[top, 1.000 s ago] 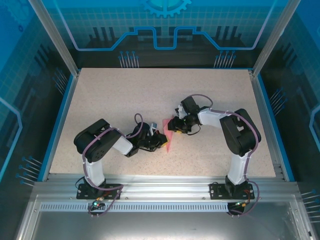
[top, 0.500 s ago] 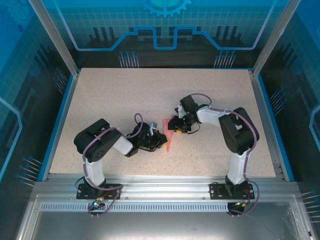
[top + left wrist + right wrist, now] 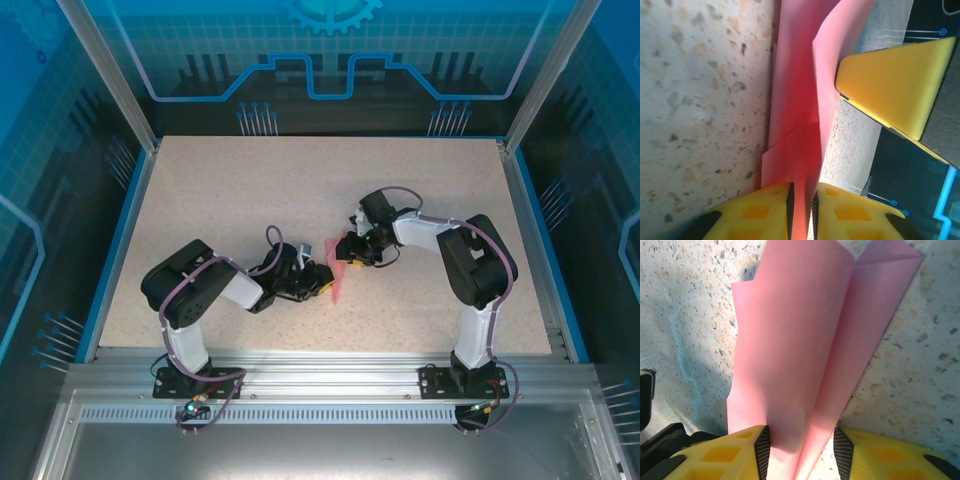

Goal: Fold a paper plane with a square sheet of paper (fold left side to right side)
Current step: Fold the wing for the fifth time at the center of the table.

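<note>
The paper plane [image 3: 336, 288] lies mid-desk [image 3: 250, 190], a half-folded pink strip. Its long axis runs almost straight up and down the top view, and its lower end narrows to a point. My left hand [image 3: 322, 283] opens around its lower part from the left. My right hand [image 3: 343, 252] is part open at the upper end, fingers astride the folded layers.
</note>
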Robot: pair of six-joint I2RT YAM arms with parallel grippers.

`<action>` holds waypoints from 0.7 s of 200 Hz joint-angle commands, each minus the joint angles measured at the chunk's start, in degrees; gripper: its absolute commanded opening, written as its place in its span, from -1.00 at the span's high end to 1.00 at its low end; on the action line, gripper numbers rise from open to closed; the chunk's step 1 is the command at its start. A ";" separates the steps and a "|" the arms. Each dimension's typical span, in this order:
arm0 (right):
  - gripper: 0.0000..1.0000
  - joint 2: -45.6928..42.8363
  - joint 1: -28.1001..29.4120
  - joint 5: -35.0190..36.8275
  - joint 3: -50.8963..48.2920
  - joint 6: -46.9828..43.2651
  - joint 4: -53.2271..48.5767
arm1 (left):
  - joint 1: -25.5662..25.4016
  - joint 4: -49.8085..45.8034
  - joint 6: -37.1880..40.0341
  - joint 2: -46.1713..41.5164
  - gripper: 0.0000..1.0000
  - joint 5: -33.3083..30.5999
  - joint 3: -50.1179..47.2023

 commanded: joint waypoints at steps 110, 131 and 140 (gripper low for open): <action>0.15 3.17 2.83 0.61 -0.71 -0.38 1.25 | 7.44 -12.49 5.55 -3.54 0.34 2.11 5.55; 0.15 3.18 2.83 0.55 -0.68 -0.39 1.31 | 7.48 -12.03 5.41 -1.06 0.35 2.81 7.58; 0.15 3.19 2.83 0.44 -0.72 -0.42 1.39 | 7.43 -12.00 5.37 -0.04 0.36 3.15 8.55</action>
